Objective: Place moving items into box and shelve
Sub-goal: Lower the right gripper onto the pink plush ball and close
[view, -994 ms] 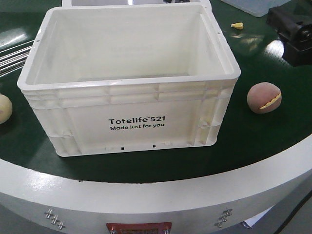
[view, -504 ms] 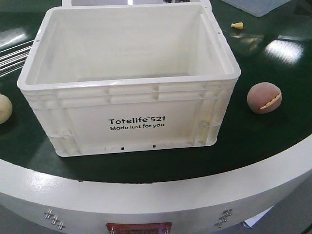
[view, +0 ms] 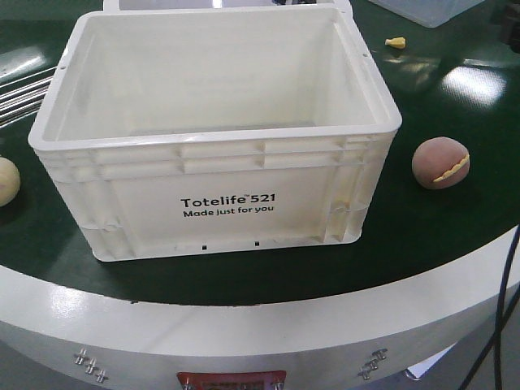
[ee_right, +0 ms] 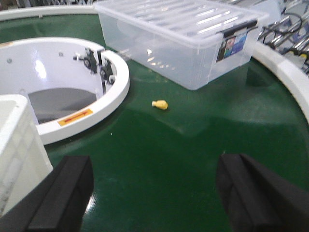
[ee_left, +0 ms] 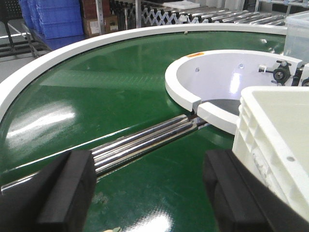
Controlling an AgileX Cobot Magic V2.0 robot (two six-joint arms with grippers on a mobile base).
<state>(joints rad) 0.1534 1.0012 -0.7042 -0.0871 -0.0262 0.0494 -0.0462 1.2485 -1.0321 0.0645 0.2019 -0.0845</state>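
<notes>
The white box (view: 215,130) printed "Totelife 521" stands open and empty in the middle of the green belt. A pink-brown ball with a yellow seam (view: 439,162) lies on the belt to its right. At the left edge a cream ball (view: 6,180) is half cut off. Only a bit of my right gripper shows in the front view. My left gripper (ee_left: 149,193) is open over bare belt, with the box's corner (ee_left: 275,140) just to its right. My right gripper (ee_right: 152,193) is open too, nothing between its fingers, the box's corner (ee_right: 14,140) at its left.
Steel rollers (ee_left: 145,137) cross the belt beside a white inner ring (ee_left: 212,72). A clear lidded container (ee_right: 183,34) and a small yellow piece (ee_right: 160,104) lie beyond the right gripper. Blue bins (ee_left: 48,19) stand off the belt. A black cable (view: 504,309) hangs at the right.
The black gripper seen at the front view's upper right one second ago has almost left that view. The pink ball's seam has not turned. A black cable has come in at the right edge.
</notes>
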